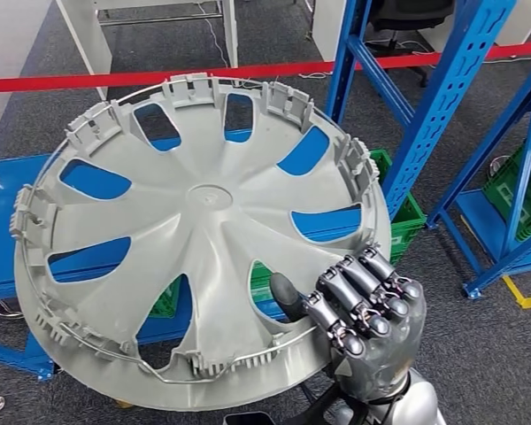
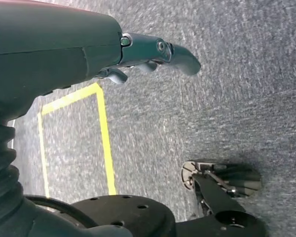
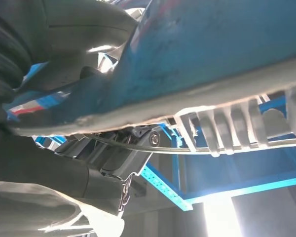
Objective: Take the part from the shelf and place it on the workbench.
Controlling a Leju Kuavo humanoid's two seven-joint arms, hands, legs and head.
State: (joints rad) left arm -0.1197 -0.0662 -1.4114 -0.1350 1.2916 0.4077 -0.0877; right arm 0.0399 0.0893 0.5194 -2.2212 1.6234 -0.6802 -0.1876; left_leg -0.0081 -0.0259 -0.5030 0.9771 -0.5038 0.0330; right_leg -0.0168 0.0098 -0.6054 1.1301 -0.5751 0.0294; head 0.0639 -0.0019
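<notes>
A: Where is the part?

B: It is a big grey plastic wheel cover (image 1: 196, 239), held up close in front of the robot with its inner face toward the head camera. You see the ribbed clips round its rim and a wire ring running through them.

A: Which hand has it?

B: The right hand (image 1: 359, 314). It grips the near right edge of the cover: the thumb lies over the inner face and the silver fingers (image 1: 357, 288) curl round the rim. In the right wrist view the rim passes straight across, with the fingers (image 3: 116, 158) tucked against it.

A: Is the cover level?

B: No, it tilts, the far edge higher than the near one.

A: And the left hand?

B: The left hand (image 2: 146, 57) hangs over the grey carpet floor (image 2: 232, 89), holding nothing. Its fingers are fairly straight and lie close together, not curled in. A yellow line (image 2: 103, 133) is marked on the floor beneath it.

A: What lies behind the cover?

B: A blue shelf frame (image 1: 443, 97) stands to the right and far, with green crates (image 1: 400, 212) low inside it. Through the cover's openings more blue shows. A red tape barrier (image 1: 62, 82) stretches across the far side, and a white table leg (image 1: 82, 31) stands beyond it on the left
</notes>
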